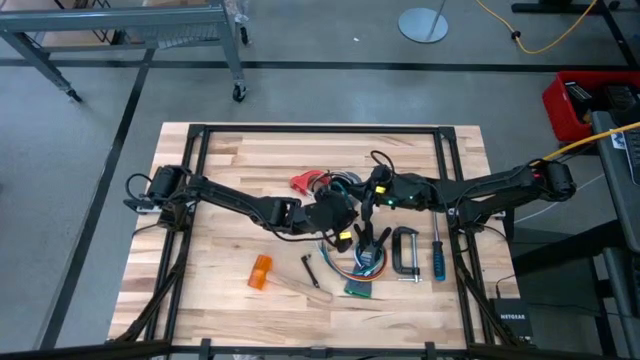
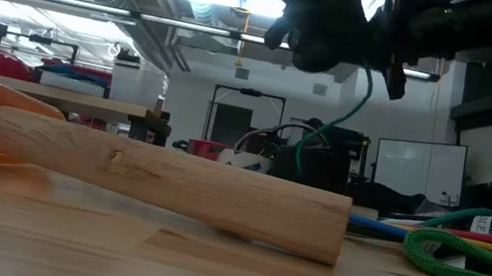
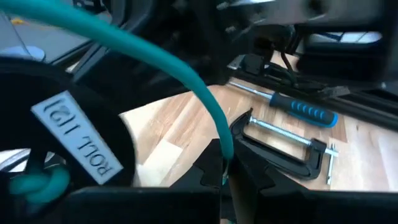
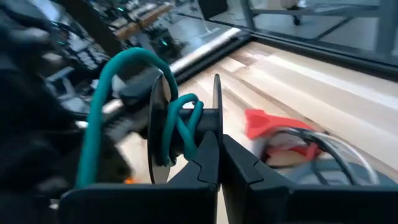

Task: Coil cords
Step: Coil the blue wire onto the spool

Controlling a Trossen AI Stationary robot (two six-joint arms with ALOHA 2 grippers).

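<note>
Teal cord (image 4: 99, 106) wraps a spool (image 4: 183, 127) beside right gripper (image 4: 221, 152).

High view: looked straight down over the whole table (image 1: 230, 180). Low view: sat at tabletop level, facing the room, close behind a wooden handle (image 2: 167, 183). Wrist views: very close; the left shared the C-clamp (image 3: 280, 146) with the high view.

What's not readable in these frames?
- High view: the end effectors meet over the cord pile; the arms hide which cord each holds.
- Left wrist view: the teal cord runs down between the left end effector fingers; contact is out of focus.
- Right wrist view: the right end effector tips hide part of the spool.
- Low view: a wooden handle blocks the table.
</note>
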